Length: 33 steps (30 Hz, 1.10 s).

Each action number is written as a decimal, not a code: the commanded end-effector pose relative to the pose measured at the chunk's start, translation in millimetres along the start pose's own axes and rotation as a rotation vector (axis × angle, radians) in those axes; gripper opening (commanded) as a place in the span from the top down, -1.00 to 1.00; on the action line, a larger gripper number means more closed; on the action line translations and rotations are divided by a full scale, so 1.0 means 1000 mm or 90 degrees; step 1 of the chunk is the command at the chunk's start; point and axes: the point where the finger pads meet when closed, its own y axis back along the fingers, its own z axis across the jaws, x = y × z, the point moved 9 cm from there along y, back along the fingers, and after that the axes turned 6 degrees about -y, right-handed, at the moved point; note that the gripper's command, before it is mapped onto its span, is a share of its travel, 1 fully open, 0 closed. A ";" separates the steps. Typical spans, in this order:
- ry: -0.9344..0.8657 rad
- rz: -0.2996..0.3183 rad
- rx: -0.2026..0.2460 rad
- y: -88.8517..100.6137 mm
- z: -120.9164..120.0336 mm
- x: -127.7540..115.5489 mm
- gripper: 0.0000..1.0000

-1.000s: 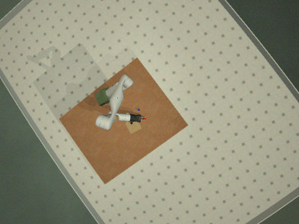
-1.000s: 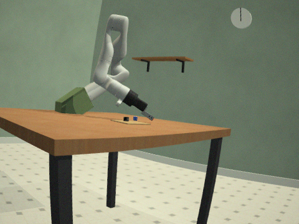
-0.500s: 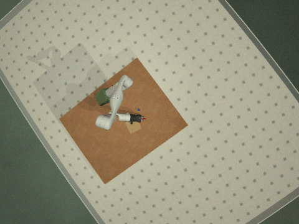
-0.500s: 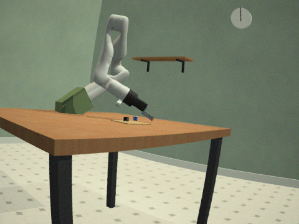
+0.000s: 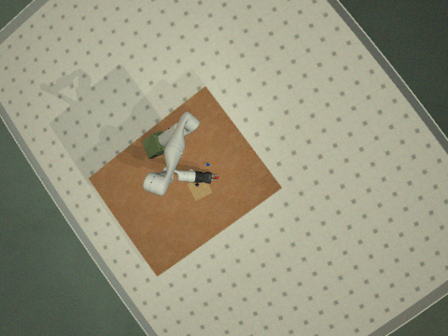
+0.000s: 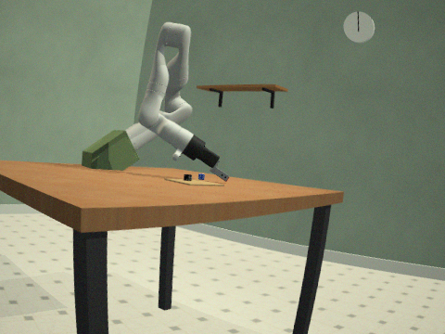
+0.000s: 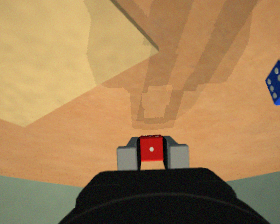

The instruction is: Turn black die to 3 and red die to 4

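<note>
My gripper (image 7: 151,148) is shut on the red die (image 7: 151,149), whose face toward the wrist camera shows one pip. It holds the die a little above the table, just off a corner of the tan mat (image 7: 60,55). In the top view the gripper (image 5: 216,177) is beside the mat (image 5: 200,190). The blue die (image 7: 273,82) lies on the bare table at the right edge of the wrist view; it also shows in the top view (image 5: 208,163). The black die (image 6: 187,177) sits on the mat (image 6: 195,181) in the side view, next to the blue die (image 6: 201,176).
The green robot base (image 6: 110,150) stands on the wooden table (image 6: 153,191) behind the mat. The table's far edge is well beyond the gripper (image 6: 223,176). A wall shelf (image 6: 242,88) hangs behind.
</note>
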 end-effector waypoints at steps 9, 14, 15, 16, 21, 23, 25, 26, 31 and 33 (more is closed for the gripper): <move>-0.002 -0.001 -0.001 -0.003 0.000 0.005 0.19; -0.002 -0.001 -0.001 -0.003 0.000 0.005 0.19; -0.002 -0.001 -0.001 -0.003 0.000 0.005 0.19; -0.002 -0.001 -0.001 -0.003 0.000 0.005 0.19; -0.002 -0.001 -0.001 -0.003 0.000 0.005 0.19; -0.002 -0.001 -0.001 -0.003 0.000 0.005 0.19; -0.002 -0.001 -0.001 -0.003 0.000 0.005 0.19; -0.002 -0.001 -0.001 -0.003 0.000 0.005 0.19; -0.002 -0.001 -0.001 -0.003 0.000 0.005 0.19; -0.002 -0.001 -0.001 -0.003 0.000 0.005 0.19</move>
